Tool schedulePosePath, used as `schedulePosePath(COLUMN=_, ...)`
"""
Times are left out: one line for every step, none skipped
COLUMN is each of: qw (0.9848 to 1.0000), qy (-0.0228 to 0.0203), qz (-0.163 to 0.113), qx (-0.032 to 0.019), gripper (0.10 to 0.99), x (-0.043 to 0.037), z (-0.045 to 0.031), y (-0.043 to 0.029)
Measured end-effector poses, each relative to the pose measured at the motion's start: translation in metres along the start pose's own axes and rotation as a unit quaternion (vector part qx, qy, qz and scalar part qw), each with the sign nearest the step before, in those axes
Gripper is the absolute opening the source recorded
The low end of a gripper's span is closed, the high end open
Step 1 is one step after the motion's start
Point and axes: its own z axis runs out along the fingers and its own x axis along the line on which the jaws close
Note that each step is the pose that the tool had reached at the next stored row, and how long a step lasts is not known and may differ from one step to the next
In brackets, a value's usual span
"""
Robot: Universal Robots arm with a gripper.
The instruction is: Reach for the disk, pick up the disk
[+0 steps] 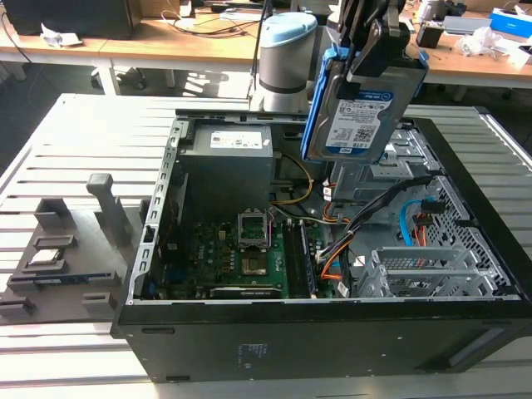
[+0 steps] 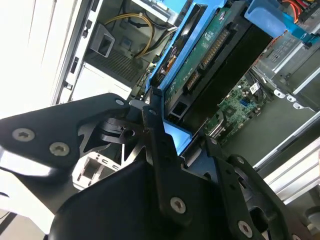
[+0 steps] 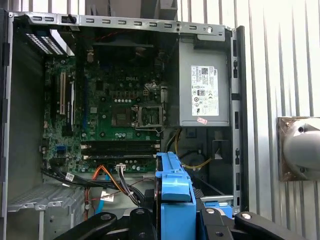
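The disk hangs tilted in the air above the open computer case, toward the exterior view's right. It is a silver drive with a white-and-blue label and bright blue side rails. My gripper is shut on its upper end, with black fingers clamping both sides. In the second wrist view the disk's green circuit-board underside runs away from the gripper. In the first wrist view its blue rail stands between the gripper's fingers.
Below lie the motherboard, the grey power supply, a metal drive cage and loose orange and blue cables. A grey parts fixture sits on the slatted table at the exterior view's left. The arm's base stands behind the case.
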Motion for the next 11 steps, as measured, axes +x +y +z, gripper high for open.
schedulePosePath(qw=1.0, qy=0.0, qz=0.0, qx=0.0, gripper=0.369, x=0.0016, z=-0.0002, y=0.0)
schedulePosePath(qw=1.0, qy=0.0001, qz=0.0, qx=0.0, gripper=0.369, x=0.004, z=-0.0004, y=0.0)
schedulePosePath(qw=1.0, qy=0.0001, qz=0.0, qx=0.0, gripper=0.369, x=0.0056, z=-0.0006, y=0.0)
schedulePosePath(qw=1.0, qy=0.0001, qz=0.0, qx=0.0, gripper=0.369, x=0.0083, z=-0.0009, y=-0.0001)
schedulePosePath(qw=1.0, qy=0.0001, qz=0.0, qx=0.0, gripper=0.369, x=0.0099, z=-0.001, y=-0.0001)
schedulePosePath(qw=1.0, qy=0.0001, qz=0.0, qx=0.0, gripper=0.369, x=0.0117, z=-0.0011, y=-0.0001)
schedulePosePath(qw=1.0, qy=0.0001, qz=0.0, qx=0.0, gripper=0.369, x=0.0135, z=-0.0013, y=-0.0001)
schedulePosePath(qw=1.0, qy=0.0001, qz=0.0, qx=0.0, gripper=0.369, x=0.0154, z=-0.0015, y=-0.0001)
schedulePosePath(qw=1.0, qy=0.0001, qz=0.0, qx=0.0, gripper=0.369, x=0.0191, z=-0.0017, y=-0.0002)
schedulePosePath(qw=1.0, qy=0.0002, qz=0.0, qx=0.0, gripper=0.369, x=0.0228, z=-0.002, y=-0.0002)
schedulePosePath(qw=1.0, qy=0.0001, qz=0.0, qx=0.0, gripper=0.369, x=0.0263, z=-0.0021, y=-0.0002)
